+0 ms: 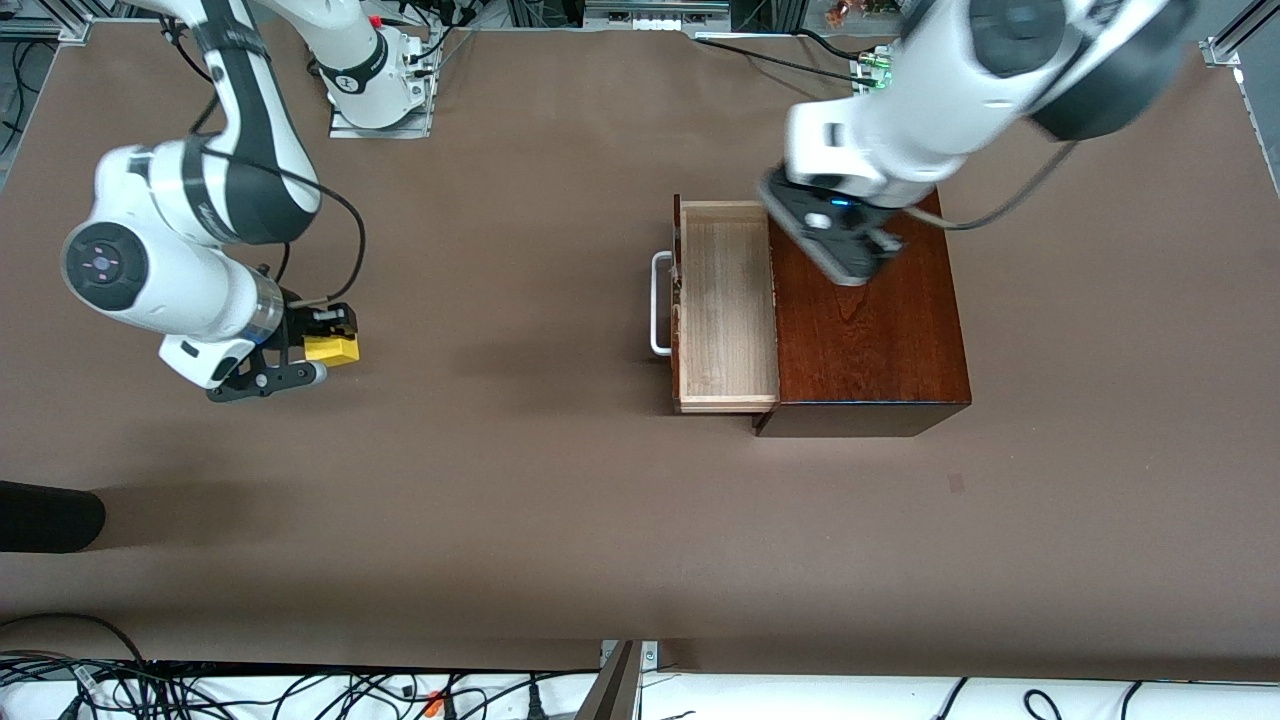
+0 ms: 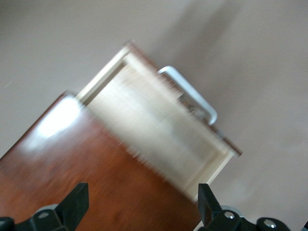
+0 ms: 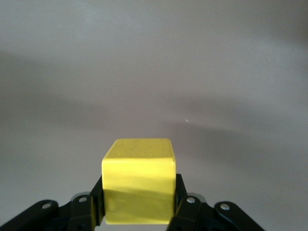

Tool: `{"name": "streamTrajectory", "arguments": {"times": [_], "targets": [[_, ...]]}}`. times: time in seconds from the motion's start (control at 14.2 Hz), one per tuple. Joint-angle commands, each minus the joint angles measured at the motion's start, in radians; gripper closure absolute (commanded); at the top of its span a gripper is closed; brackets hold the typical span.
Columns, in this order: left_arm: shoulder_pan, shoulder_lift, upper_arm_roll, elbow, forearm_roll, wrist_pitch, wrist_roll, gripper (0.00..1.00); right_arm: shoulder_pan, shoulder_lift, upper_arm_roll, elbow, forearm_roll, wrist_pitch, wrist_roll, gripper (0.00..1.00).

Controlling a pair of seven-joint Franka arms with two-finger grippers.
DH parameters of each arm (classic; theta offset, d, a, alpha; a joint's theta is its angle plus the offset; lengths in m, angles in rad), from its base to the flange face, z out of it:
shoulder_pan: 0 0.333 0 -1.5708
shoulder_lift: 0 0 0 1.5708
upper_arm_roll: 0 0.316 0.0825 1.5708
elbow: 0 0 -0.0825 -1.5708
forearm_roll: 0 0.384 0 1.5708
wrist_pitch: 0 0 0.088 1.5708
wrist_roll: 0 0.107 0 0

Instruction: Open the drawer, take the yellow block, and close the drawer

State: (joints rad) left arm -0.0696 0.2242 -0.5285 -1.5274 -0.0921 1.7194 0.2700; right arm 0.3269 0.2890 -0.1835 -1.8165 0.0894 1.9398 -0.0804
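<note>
Yellow block (image 1: pixel 332 348) sits clamped in the right gripper (image 1: pixel 325 340) fingers, above the open desk (image 1: pixel 560 520) at the right arm's end. Left gripper (image 2: pixel 142 204), fingers spread, hangs over the wooden box (image 1: pixel 870 330); its drawer (image 1: pixel 725 305) stands pulled out.

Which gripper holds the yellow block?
The right gripper, shut on the yellow block above bare table; the left gripper hangs open over the wooden box.

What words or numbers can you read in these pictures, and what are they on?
None can be read. The right arm carries dark lettering on its white shell, too small to make out. The drawer, its wooden box and the yellow block are plain.
</note>
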Motion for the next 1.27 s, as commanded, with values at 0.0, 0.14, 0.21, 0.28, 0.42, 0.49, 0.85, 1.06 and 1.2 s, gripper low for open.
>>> {"name": "streamTrajectory", "arguments": {"times": [0.0, 0.14, 0.21, 0.28, 0.42, 0.49, 0.85, 1.06, 1.2], "targets": [[-0.051, 0.105, -0.077, 0.027, 0.046, 0.107, 0.061, 0.0, -0.023, -0.036, 0.012, -0.142, 0.016, 0.141, 0.016, 0.85], [-0.145, 0.162, -0.076, 0.044, 0.136, 0.14, 0.116, 0.0, -0.034, -0.011, 0.012, -0.185, 0.016, 0.221, 0.018, 0.85], [-0.18, 0.206, -0.074, 0.087, 0.187, 0.141, 0.126, 0.0, -0.043, 0.004, 0.012, -0.196, 0.016, 0.25, 0.018, 0.85], [-0.223, 0.246, -0.076, 0.119, 0.246, 0.141, 0.141, 0.0, -0.046, 0.021, 0.012, -0.198, 0.016, 0.263, 0.016, 0.85], [-0.292, 0.305, -0.071, 0.133, 0.355, 0.141, 0.188, 0.0, -0.058, 0.054, 0.012, -0.198, 0.016, 0.287, 0.017, 0.85], [-0.311, 0.328, -0.07, 0.133, 0.403, 0.141, 0.204, 0.0, -0.058, 0.073, 0.012, -0.198, 0.021, 0.298, 0.021, 0.85], [-0.338, 0.386, -0.068, 0.112, 0.483, 0.141, 0.339, 0.0, -0.058, 0.151, 0.015, -0.196, 0.023, 0.386, 0.068, 0.83], [-0.346, 0.406, -0.067, 0.095, 0.511, 0.141, 0.333, 0.0, -0.058, 0.183, 0.015, -0.196, 0.024, 0.419, 0.071, 0.78], [-0.352, 0.426, -0.064, 0.095, 0.522, 0.141, 0.318, 0.0, -0.058, 0.184, 0.015, -0.196, 0.024, 0.415, 0.07, 0.7]]}}
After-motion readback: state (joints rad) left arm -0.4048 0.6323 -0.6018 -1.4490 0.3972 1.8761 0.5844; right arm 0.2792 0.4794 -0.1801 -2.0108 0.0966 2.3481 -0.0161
